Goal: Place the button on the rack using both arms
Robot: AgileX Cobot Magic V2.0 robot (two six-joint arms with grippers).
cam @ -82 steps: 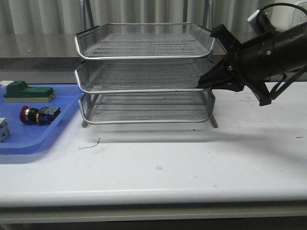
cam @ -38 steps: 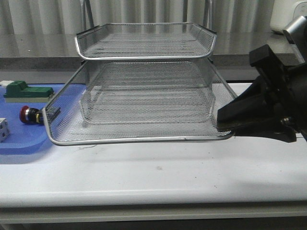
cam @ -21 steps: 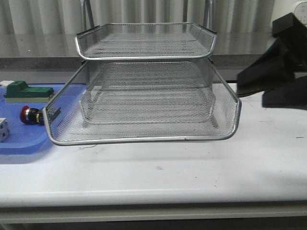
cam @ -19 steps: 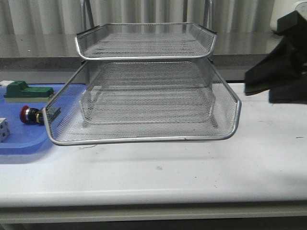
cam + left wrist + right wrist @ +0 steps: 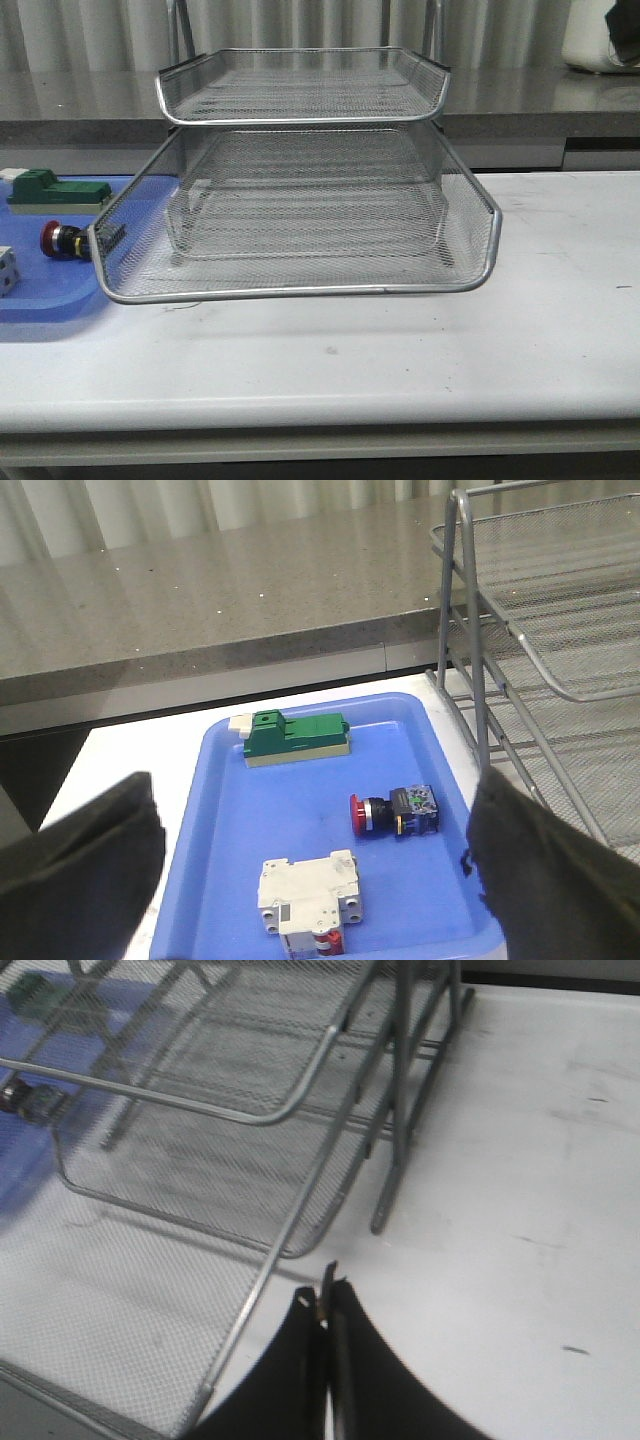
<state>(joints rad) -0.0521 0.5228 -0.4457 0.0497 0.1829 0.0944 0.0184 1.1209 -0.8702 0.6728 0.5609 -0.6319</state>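
1. Silver wire mesh makes up the rack (image 5: 300,180): in the front view its middle tier is drawn well out toward the front edge of the table (image 5: 400,370), while the top and bottom tiers sit back between the upright rods.
2. The front view shows just a dark bit of the right arm at its top right corner; only the wrist views show the fingers.
3. The left wrist view looks down on the blue tray (image 5: 225,880) by the table's left edge, holding the button (image 5: 393,813), a green-and-beige block (image 5: 297,738) and a white breaker-like part (image 5: 308,892). In the front view the pulled-out tier hides part of the button (image 5: 62,241).
4. The right wrist view shows the rack's right-hand rods and the bare table beside them.
5. No brand, label or writing can be read in any view.
6. The left gripper (image 5: 310,870) has its fingers (image 5: 545,865) wide apart, and the button lies on its side in the tray well beyond them, touching neither.
7. The right gripper (image 5: 322,1310) has its fingers pressed together on nothing, well away from the drawn-out tier's rim, well apart from the button.
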